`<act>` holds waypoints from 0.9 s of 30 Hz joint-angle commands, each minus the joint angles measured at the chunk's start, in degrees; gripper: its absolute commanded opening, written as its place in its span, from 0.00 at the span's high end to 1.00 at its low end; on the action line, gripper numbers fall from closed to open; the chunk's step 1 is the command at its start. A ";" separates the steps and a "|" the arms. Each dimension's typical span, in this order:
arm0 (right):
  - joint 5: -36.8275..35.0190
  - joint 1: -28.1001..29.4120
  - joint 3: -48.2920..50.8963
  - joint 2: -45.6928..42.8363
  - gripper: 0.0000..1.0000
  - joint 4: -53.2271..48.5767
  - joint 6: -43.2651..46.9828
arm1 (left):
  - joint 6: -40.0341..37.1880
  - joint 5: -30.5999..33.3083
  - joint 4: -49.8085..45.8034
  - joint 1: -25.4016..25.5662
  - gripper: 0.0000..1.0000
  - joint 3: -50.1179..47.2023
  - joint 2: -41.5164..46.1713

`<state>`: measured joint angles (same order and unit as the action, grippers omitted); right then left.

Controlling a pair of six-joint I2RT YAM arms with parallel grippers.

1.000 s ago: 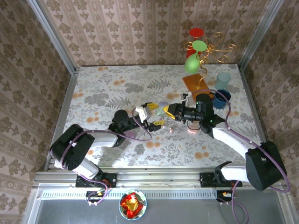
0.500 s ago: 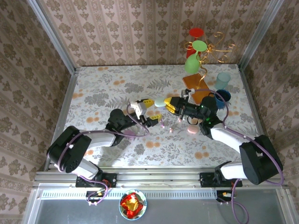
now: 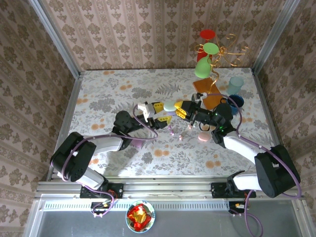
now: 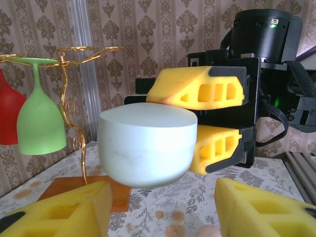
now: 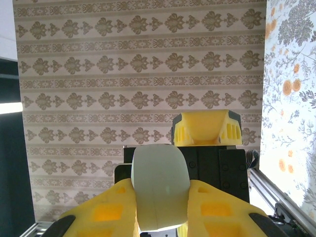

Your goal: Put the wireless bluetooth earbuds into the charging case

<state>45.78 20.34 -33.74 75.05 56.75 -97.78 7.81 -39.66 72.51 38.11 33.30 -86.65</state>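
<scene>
Above the middle of the table [image 3: 108,94], the mint case [image 4: 145,143] hangs pinched in our right gripper [image 3: 177,108], carried higher than a second ago. Our left gripper [image 3: 158,112] has followed, fingers spread, facing it. Several tiny earbuds [image 3: 171,130] lie on the table beneath, so we judge nothing is loaded yet.

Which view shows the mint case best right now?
Left wrist: the mint case sits large mid-frame, side-on, clamped between the right gripper and its yellow fingers. Right wrist sees it edge-on between its own fingers. Top external shows it as a small mint disc.
</scene>
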 commanded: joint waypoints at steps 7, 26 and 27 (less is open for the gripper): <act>2.32 1.15 -0.50 -1.09 0.91 -0.15 -0.13 | 0.58 -0.86 1.81 -0.40 0.44 2.12 -0.97; 2.66 1.64 -0.64 -0.91 0.92 -3.31 1.65 | 1.33 -1.75 1.77 -0.23 0.49 2.39 -0.54; 2.74 1.62 -0.63 -0.91 0.92 -3.27 1.68 | 1.32 -1.78 1.76 -0.23 0.50 2.45 -0.56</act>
<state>47.03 21.65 -33.74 75.05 53.54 -97.45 7.99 -40.10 72.51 38.11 34.17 -87.37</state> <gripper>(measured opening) 0.221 0.504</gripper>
